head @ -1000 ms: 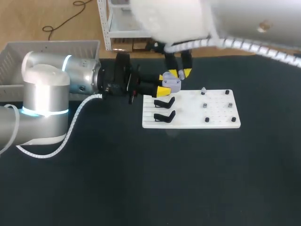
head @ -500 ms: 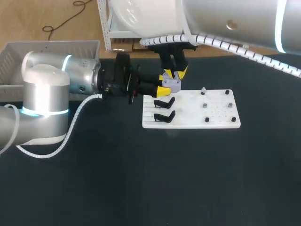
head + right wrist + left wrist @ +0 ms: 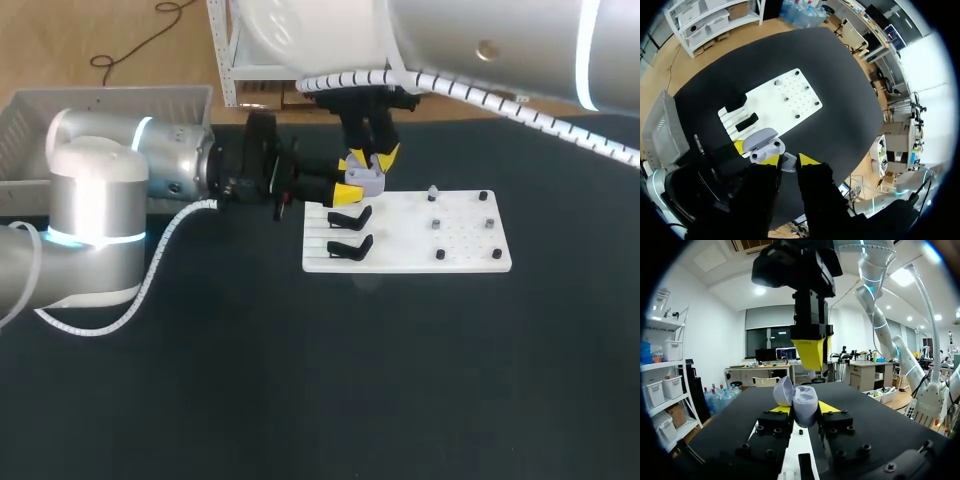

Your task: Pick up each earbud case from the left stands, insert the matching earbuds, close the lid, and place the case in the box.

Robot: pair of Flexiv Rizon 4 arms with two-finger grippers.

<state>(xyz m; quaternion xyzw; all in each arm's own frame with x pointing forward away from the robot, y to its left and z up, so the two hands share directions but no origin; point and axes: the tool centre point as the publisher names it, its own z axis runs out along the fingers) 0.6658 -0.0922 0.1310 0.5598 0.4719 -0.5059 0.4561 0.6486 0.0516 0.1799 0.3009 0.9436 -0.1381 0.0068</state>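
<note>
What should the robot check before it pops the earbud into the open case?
1. Lid of the earbud case open: ok.
2. Left gripper shut on the case: ok.
3. Right gripper just above the case: ok.
4. Earbud between the right gripper's tips: ok, a small grey piece shows there.
5. Earbud lined up with its slot in the case: cannot tell.

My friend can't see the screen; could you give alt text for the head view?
The left gripper holds an open lilac case at the back left corner of a white board, with the right gripper just above it. Two black stands sit at the board's left; a grey box stands at far left.
</note>
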